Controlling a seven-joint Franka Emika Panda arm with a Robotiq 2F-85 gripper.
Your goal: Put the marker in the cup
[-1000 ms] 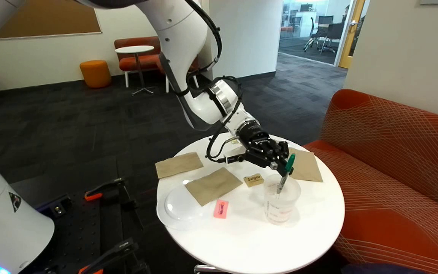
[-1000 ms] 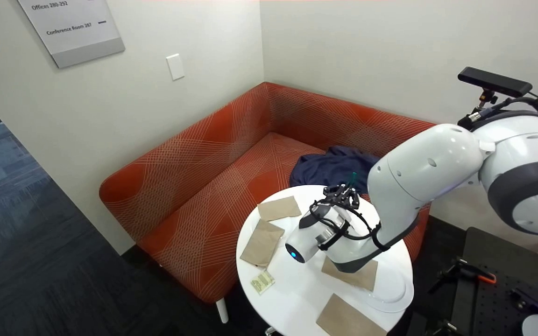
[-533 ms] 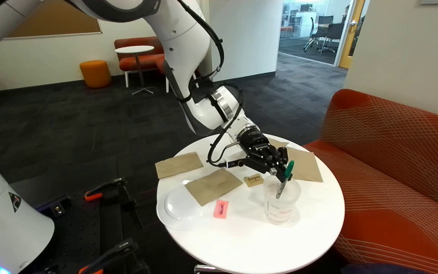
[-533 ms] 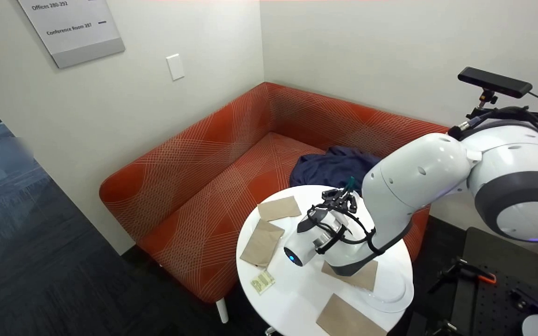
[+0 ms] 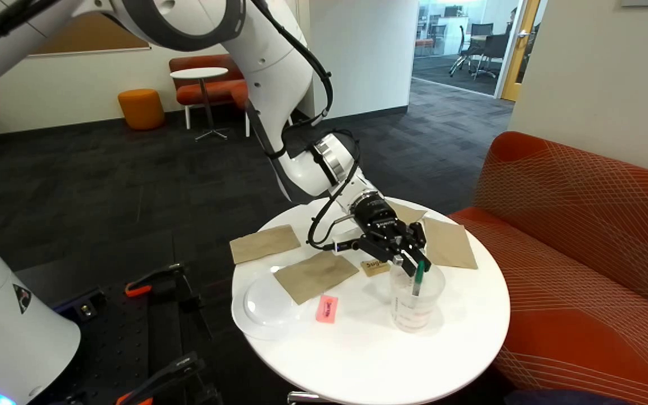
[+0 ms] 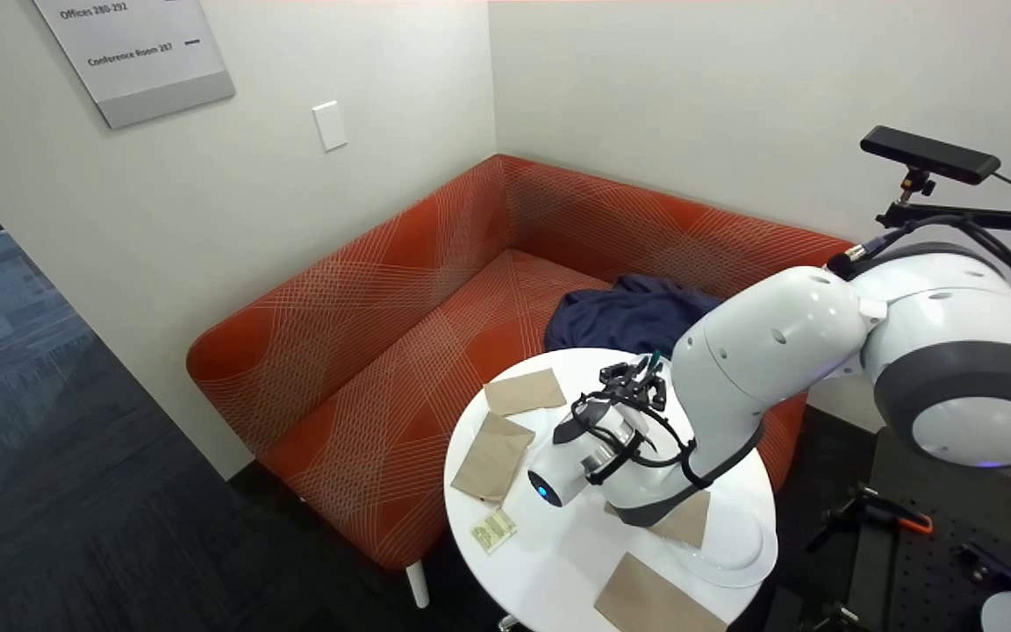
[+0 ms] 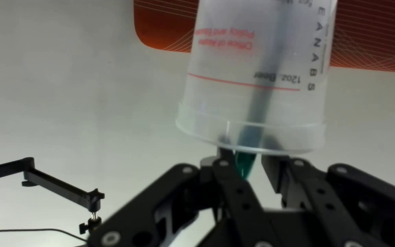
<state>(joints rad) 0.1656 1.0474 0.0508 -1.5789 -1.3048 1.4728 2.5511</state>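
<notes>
The clear plastic cup [image 5: 408,315] stands upright on the white round table. It also shows in the wrist view [image 7: 225,61], mouth towards my gripper. The marker [image 5: 418,274] has a green cap and a greyish body. It stands nearly upright, its body inside the cup and its cap at the rim. In the wrist view the cap [image 7: 245,163] lies between my fingers, close to the left one, with a gap to the right one. My gripper [image 7: 249,148] is open around the marker, fingertips just inside the cup's mouth. In an exterior view the cup is hidden behind my gripper [image 6: 650,373].
Brown cardboard squares [image 5: 316,275] lie on the table [image 5: 358,360]. A clear plastic lid-like piece [image 5: 268,306], a pink packet [image 5: 327,309] and a sugar packet [image 5: 373,266] lie left of the cup. A red couch [image 5: 583,270] stands beside the table.
My gripper has moved down to the cup's rim. The marker has sunk deeper into the cup and stands more upright; its cap now sits lower against the fingers. The fingers have opened around it.
</notes>
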